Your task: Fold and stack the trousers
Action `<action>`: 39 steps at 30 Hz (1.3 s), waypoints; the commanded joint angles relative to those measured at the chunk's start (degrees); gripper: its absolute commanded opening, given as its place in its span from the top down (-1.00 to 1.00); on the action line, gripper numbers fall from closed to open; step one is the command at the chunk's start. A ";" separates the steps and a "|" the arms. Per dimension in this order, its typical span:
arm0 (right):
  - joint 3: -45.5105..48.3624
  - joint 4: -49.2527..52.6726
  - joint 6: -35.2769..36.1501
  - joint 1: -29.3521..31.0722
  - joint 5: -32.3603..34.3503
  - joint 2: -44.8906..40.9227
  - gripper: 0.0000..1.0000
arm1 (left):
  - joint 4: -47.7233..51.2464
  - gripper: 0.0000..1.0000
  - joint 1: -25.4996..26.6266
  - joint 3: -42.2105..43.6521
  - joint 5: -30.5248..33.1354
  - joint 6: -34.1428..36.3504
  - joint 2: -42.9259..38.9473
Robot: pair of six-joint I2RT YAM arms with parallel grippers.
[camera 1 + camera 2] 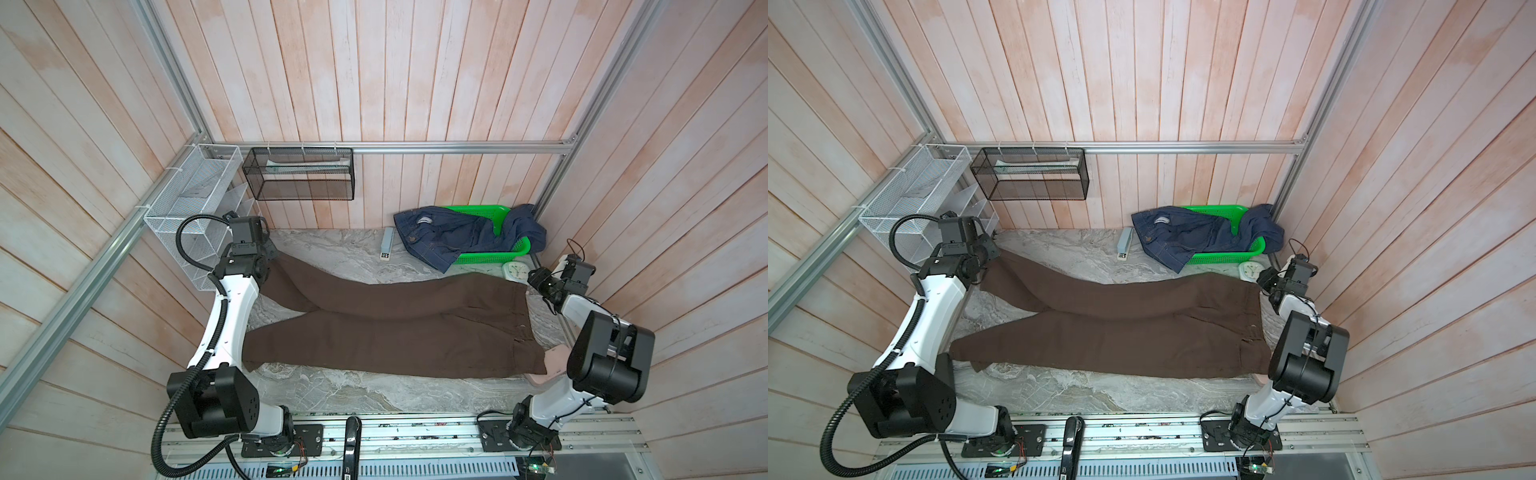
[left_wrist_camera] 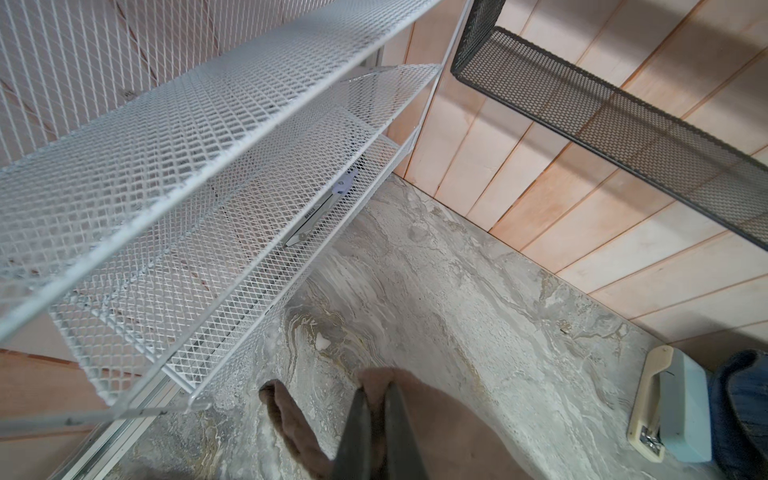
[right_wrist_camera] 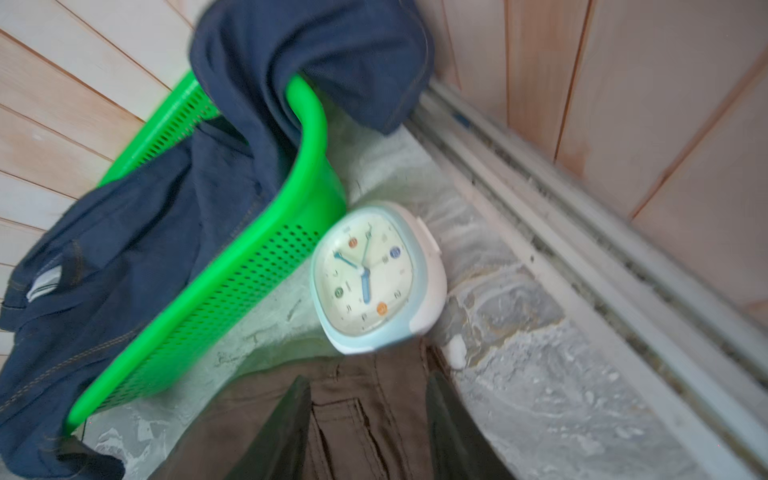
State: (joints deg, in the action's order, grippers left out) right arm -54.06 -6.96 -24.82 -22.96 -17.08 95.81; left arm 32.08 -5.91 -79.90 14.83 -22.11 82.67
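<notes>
The dark brown trousers point(image 1: 395, 332) point(image 1: 1121, 332) lie spread nearly the full width of the marble table point(image 1: 353, 390), waist at the right, legs splayed to the left. My left gripper point(image 2: 376, 386) point(image 1: 272, 254) is at the far-left corner, shut on the hem of the far leg, and brown cloth point(image 2: 436, 436) bunches between its fingers. My right gripper point(image 3: 369, 378) point(image 1: 530, 279) hovers at the far corner of the waist. It is open, with its fingers above the flat waistband cloth point(image 3: 365, 419).
A green basket point(image 1: 515, 249) with blue jeans point(image 1: 449, 237) draped over it stands at the back right. A small clock point(image 3: 374, 278) leans beside it, close to my right gripper. A stapler point(image 1: 387, 243) lies at the back. White mesh rack point(image 2: 187, 166) and black mesh basket point(image 1: 299, 174) hang near my left gripper.
</notes>
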 commanded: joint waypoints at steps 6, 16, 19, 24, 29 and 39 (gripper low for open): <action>-2.03 2.62 3.45 0.01 -6.79 8.13 -0.10 | -0.79 0.95 0.75 0.27 -0.11 -0.41 0.60; -4.96 0.36 3.79 0.30 -8.28 14.70 -0.10 | -0.91 0.90 1.62 -0.42 0.46 -0.32 1.43; -5.65 -0.09 4.11 0.53 -8.14 15.14 0.02 | -0.87 0.90 1.69 -0.61 0.64 -0.22 1.62; -7.31 1.62 4.96 0.92 -8.95 16.17 0.32 | -0.97 0.90 1.69 -0.87 0.74 -0.02 2.32; -6.65 2.46 5.48 1.84 -7.31 13.77 0.87 | -1.18 0.91 1.69 -0.95 1.77 0.62 2.67; -2.30 0.31 5.36 1.50 2.11 -3.85 1.00 | -10.43 1.00 1.54 3.77 -0.24 3.46 0.51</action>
State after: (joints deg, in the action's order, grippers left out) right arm -57.04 -4.14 -19.73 -20.60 -19.29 95.13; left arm 27.64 -4.47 -78.72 15.81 -20.64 84.49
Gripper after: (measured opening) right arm 0.058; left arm 0.061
